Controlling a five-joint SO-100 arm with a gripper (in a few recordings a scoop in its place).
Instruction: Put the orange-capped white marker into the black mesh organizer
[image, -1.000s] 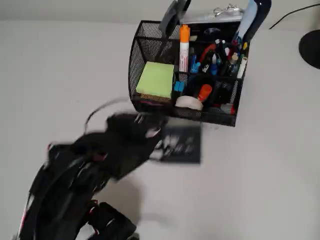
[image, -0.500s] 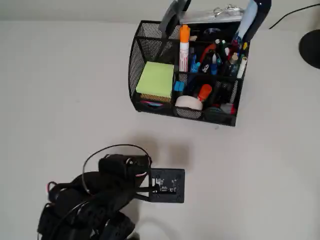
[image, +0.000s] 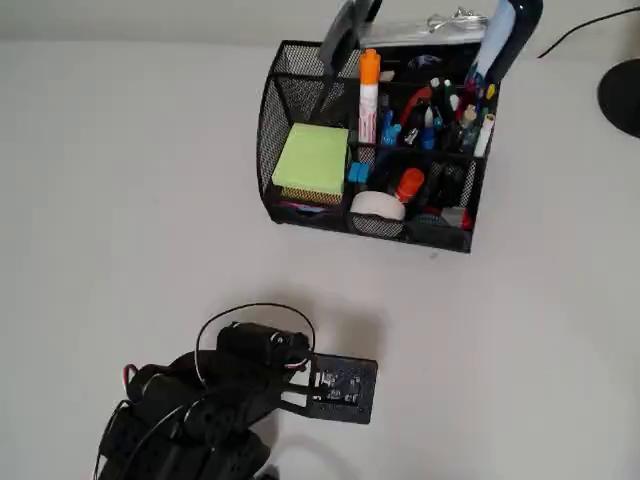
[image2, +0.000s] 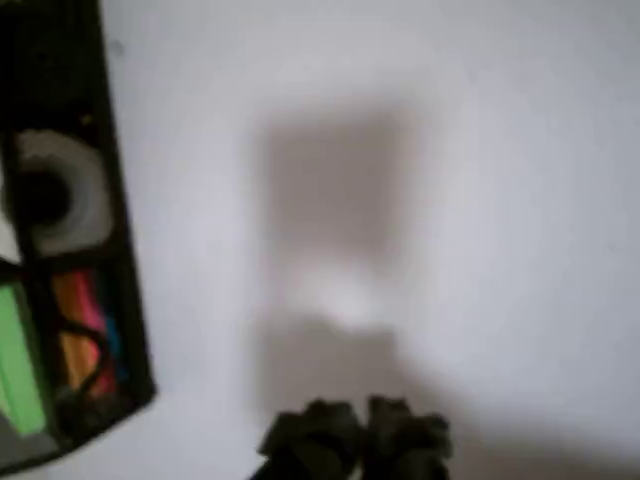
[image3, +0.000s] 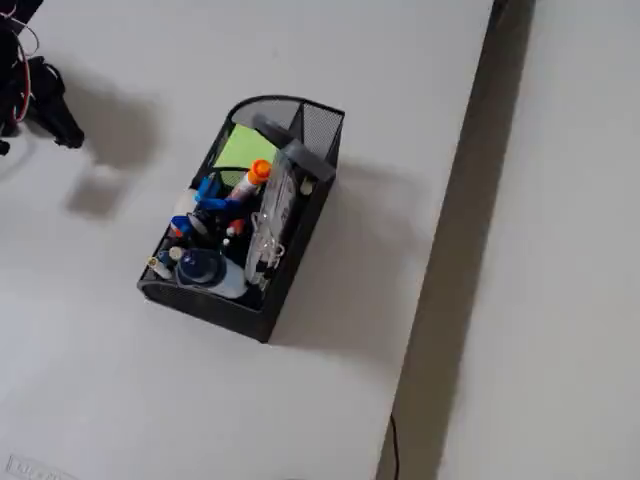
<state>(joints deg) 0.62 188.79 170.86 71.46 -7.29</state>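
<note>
In the overhead view, the black robot arm (image: 190, 415) sits folded low at the near left of the white desk (image: 120, 200), its wrist camera board pointing right and well apart from everything else. The gripper (image2: 355, 440) shows in the wrist view as a dark blurred shape at the bottom edge; its jaws appear drawn close together with nothing between them, though the blur leaves the exact gap uncertain. In the fixed view the gripper (image3: 45, 105) hangs at the far left edge above its shadow on the desk.

To the right, toward the far side, stands the black mesh organizer (image: 275, 120), its curved side facing left. A lime-green sticky-note pad (image: 312, 158) lies in its left compartment. Just right of the pad, the orange-capped white marker (image: 368, 95) stands upright inside the organizer, cap uppermost, leaning on a mesh divider. Further right, blue and red pens (image: 435, 115) crowd the back compartment, and a white tape roll (image: 378, 205) sits in a front one.
</note>
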